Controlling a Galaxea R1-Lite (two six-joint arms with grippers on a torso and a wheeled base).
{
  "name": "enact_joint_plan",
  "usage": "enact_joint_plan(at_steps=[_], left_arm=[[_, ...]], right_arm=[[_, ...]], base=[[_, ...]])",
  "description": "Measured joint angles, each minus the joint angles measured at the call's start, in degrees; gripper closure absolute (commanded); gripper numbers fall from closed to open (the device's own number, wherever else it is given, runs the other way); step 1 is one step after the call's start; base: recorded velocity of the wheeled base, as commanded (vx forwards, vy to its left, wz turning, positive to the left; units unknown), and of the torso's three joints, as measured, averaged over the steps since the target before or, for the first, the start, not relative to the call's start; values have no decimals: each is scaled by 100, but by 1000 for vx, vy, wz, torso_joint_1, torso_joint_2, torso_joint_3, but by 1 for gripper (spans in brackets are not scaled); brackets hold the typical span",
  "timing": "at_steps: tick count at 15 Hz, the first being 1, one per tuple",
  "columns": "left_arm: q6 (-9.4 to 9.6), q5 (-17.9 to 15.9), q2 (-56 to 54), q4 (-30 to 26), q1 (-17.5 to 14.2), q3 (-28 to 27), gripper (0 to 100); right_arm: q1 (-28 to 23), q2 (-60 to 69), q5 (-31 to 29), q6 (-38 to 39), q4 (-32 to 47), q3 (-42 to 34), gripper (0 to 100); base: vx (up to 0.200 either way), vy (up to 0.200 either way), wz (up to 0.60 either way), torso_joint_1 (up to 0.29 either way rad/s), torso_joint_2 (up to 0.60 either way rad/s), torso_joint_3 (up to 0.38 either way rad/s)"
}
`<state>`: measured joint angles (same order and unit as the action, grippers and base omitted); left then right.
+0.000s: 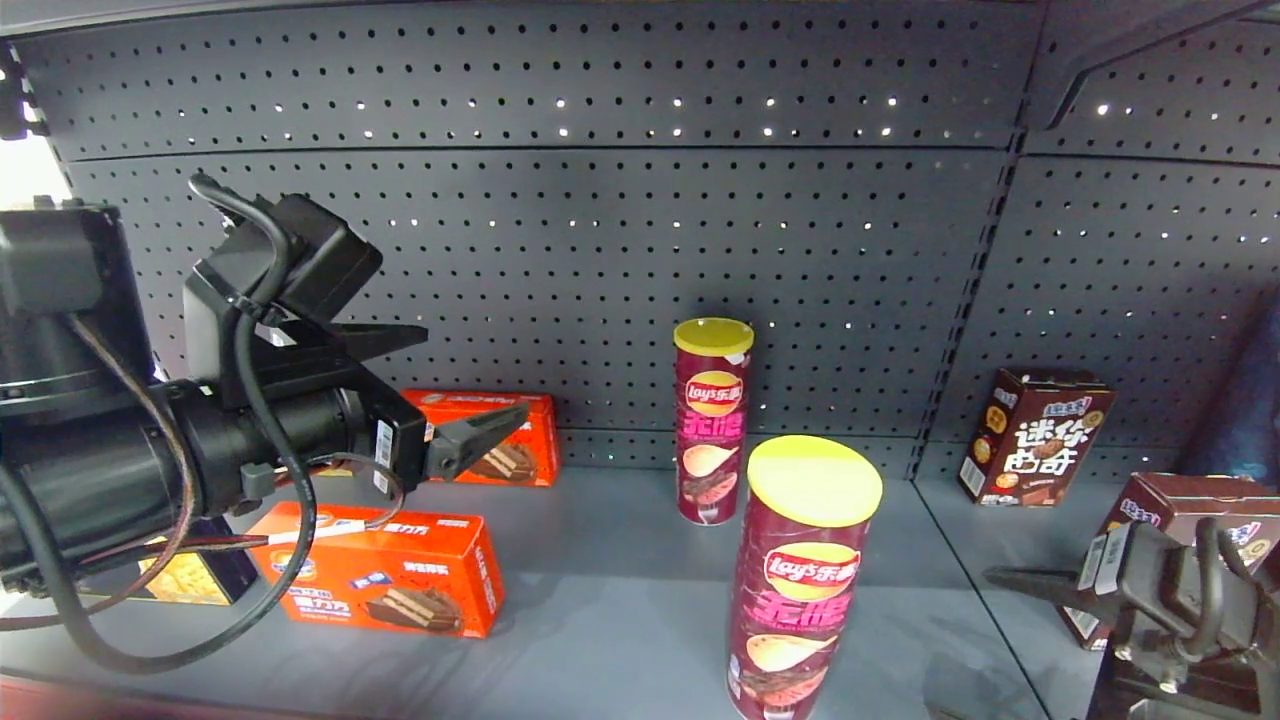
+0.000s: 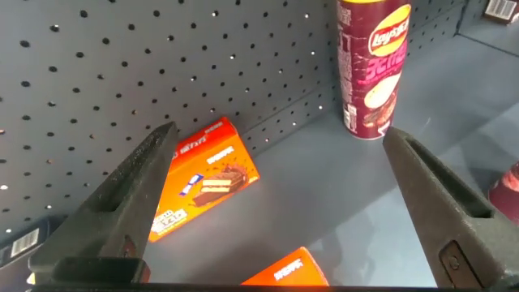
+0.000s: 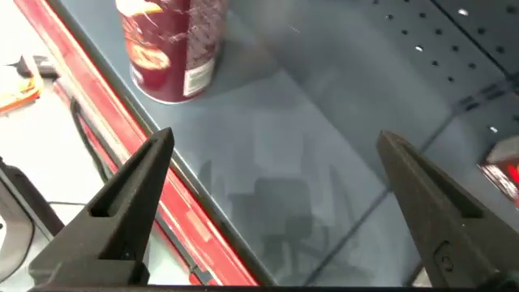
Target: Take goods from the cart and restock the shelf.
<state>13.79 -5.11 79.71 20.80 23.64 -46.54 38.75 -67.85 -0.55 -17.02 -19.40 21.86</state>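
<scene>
Head view | left gripper (image 2: 280, 138) spread empty near the rear orange box (image 1: 500, 440) | right gripper (image 3: 276, 139) spread empty near the front chip can (image 1: 805, 580) — both goods on the shelf (image 1: 620, 560) | judged: between items | next: fetch from cart

head view looks down onto the shelf (image 1: 600, 560); left wrist, closer, shares the rear can (image 2: 373, 65), right wrist the front can (image 3: 172, 49).

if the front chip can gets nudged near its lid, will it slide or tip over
Probably tip: the front chip can stands upright, tall and narrow on a small base. Once down, its round body would likely roll across the smooth shelf. It looks like thin cardboard, so likely light and easy to dent.
</scene>
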Motion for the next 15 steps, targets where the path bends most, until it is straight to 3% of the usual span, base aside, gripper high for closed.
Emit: enact_joint_plan(at_steps=[15], left_arm=[[27, 0, 11, 9, 9, 106, 0]], right_arm=[[0, -1290, -101, -5, -28, 969, 0]], base=[[0, 0, 0, 0, 0, 0]])
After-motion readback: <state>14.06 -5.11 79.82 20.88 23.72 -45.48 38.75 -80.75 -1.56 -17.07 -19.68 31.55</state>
